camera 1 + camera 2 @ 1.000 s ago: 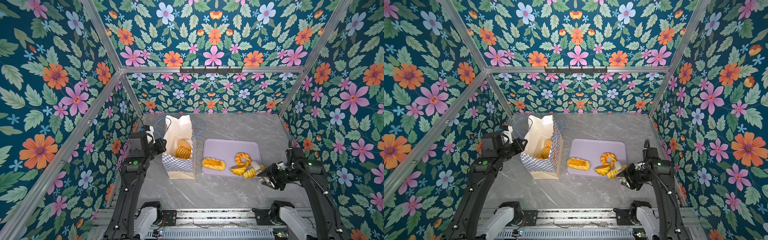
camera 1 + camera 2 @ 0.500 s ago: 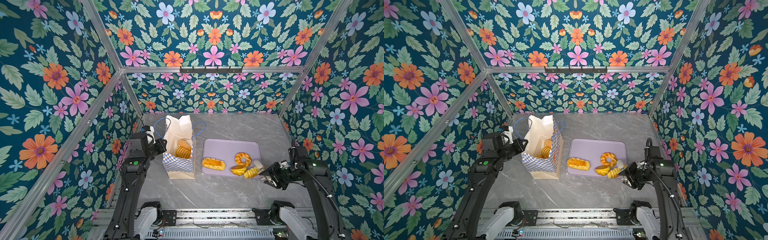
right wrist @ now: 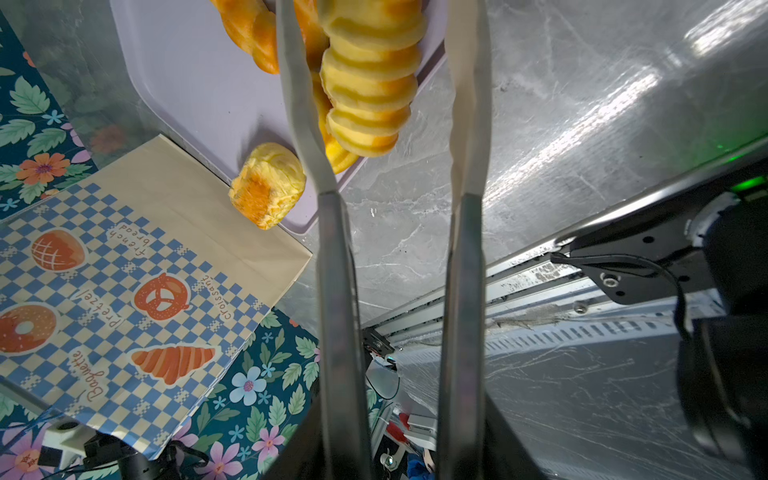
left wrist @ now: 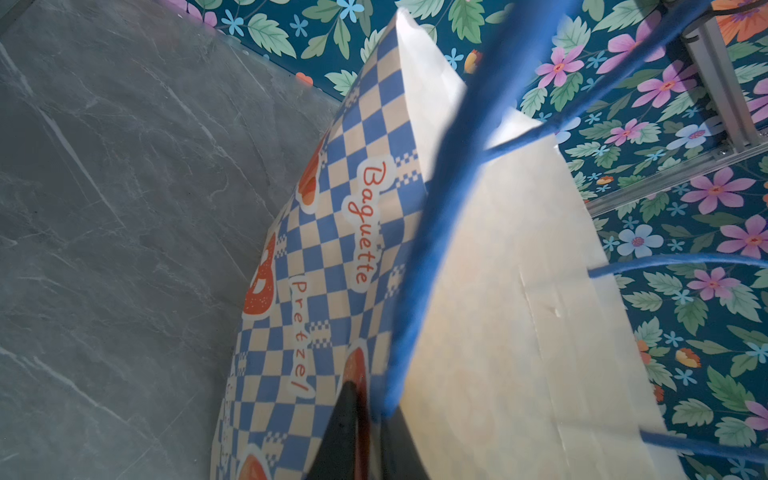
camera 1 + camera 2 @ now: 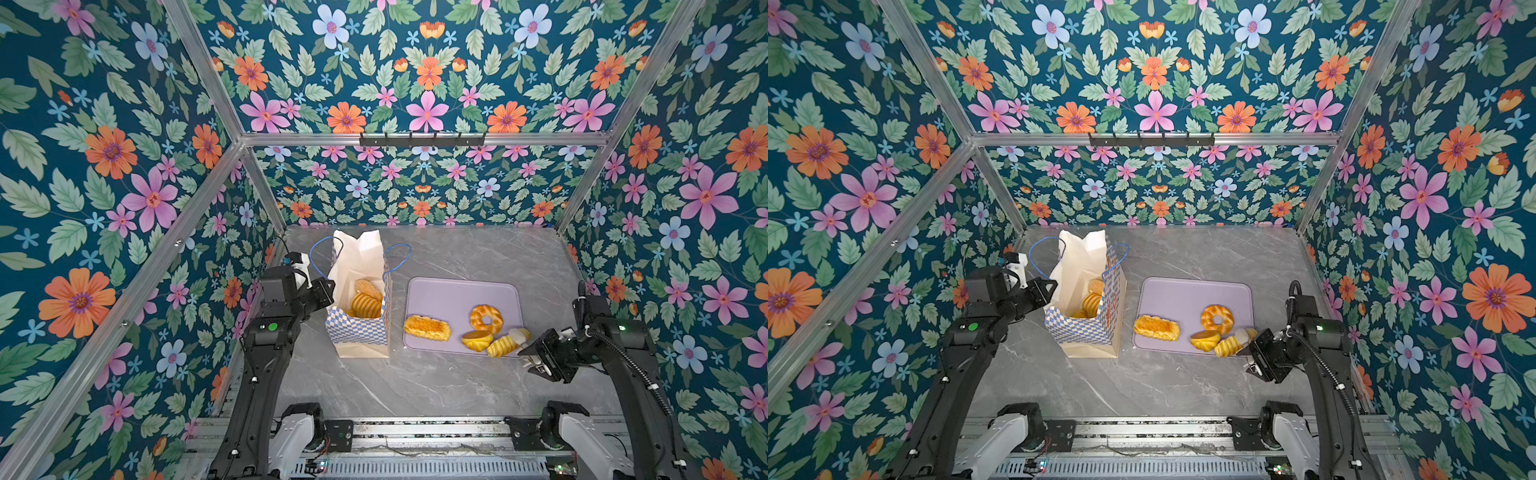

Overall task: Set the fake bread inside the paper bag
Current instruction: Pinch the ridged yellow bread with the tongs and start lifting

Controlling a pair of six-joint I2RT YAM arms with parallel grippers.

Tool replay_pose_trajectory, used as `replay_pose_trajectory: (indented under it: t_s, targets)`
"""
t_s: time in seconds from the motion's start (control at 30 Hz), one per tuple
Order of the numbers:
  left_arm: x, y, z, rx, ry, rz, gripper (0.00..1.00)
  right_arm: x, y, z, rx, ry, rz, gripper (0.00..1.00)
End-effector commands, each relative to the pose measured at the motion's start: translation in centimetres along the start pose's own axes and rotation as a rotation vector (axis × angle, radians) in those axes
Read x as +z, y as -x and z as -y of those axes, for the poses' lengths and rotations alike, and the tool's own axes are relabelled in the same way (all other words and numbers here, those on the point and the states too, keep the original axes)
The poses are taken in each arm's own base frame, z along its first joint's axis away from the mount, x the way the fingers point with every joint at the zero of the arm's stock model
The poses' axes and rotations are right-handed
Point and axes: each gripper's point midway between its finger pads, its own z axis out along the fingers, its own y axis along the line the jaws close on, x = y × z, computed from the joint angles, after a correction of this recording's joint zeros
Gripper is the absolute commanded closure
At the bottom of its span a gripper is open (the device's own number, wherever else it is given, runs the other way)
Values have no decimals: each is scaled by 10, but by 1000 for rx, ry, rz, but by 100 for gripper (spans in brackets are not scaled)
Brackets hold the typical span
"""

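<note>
Holding the paper bag (image 5: 359, 332), straddling the ribbed loaf (image 5: 503, 346).
I have the left gripper (image 5: 328, 291) pinched on the bag's rim; 2 pieces of fake bread (image 5: 365, 303) show inside, 4 lie on the lilac tray (image 5: 457, 291). Right gripper (image 3: 376, 50): partly wide, 1 finger to each side of the loaf at the tray's edge, neither touching yet. Loaf looks light, glossy, likely squashy; I would clamp across its middle, gently.
</note>
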Motion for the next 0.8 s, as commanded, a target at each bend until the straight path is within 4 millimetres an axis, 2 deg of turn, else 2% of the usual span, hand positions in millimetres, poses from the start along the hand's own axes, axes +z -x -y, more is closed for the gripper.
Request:
replay_pose_trajectory:
  t_s: [0.0, 0.3, 0.53, 0.77]
  targets:
    - [0, 0, 1, 1, -6, 3, 87, 3, 6, -3, 10, 10, 9, 55]
    - [-1, 1, 2, 2, -6, 4, 87, 19, 20, -3, 17, 14, 10, 54]
    - [-1, 1, 1, -4, -5, 5, 87, 23, 29, -8, 19, 33, 34, 58]
    - [0, 2, 2, -4, -8, 5, 87, 23, 28, -6, 29, 41, 45, 62]
